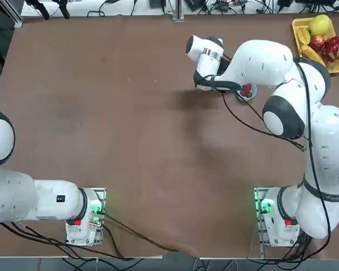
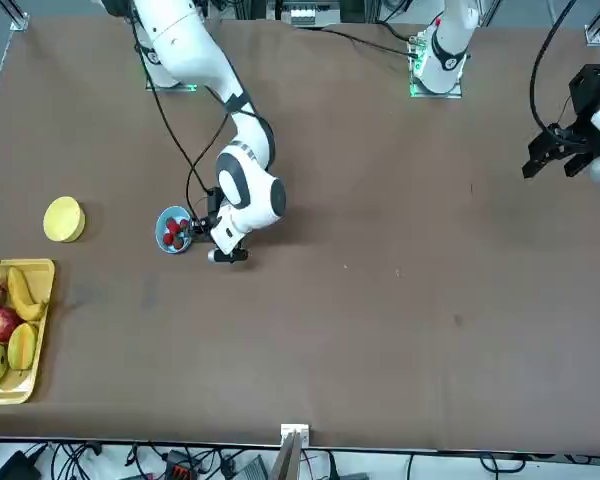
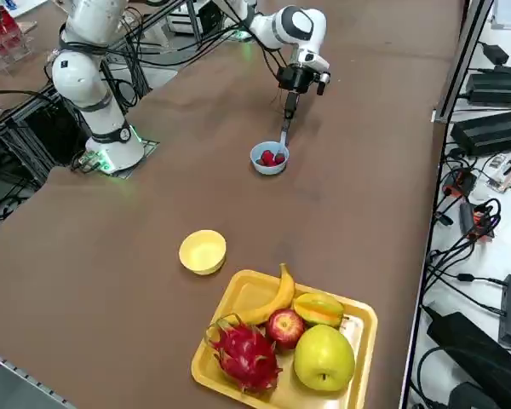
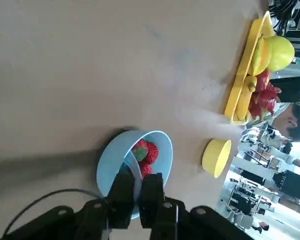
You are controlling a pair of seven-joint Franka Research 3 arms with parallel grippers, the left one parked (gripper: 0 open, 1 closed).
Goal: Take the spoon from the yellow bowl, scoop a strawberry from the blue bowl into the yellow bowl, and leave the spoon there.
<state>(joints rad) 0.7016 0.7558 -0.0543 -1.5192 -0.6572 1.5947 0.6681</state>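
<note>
My right gripper (image 4: 136,194) is shut on the handle of the pale spoon (image 4: 135,172). It hangs just over the table beside the blue bowl (image 4: 107,161). The spoon (image 3: 284,132) slants down from the fingers, with its tip inside the blue bowl (image 3: 269,167) among the red strawberries (image 4: 148,152). In the top view the arm covers part of the blue bowl (image 1: 250,96) and hides the gripper. The yellow bowl (image 3: 203,252) stands empty about two bowl widths away, toward the fruit tray. It also shows as yellow bowl (image 2: 64,219) and yellow bowl (image 4: 216,157).
A rectangular yellow fruit tray (image 3: 238,294) with a banana, apples and a dragon fruit sits at the table corner beyond the yellow bowl. It shows too as the fruit tray (image 1: 296,25) and fruit tray (image 2: 35,330). Cables trail from the right arm near the blue bowl.
</note>
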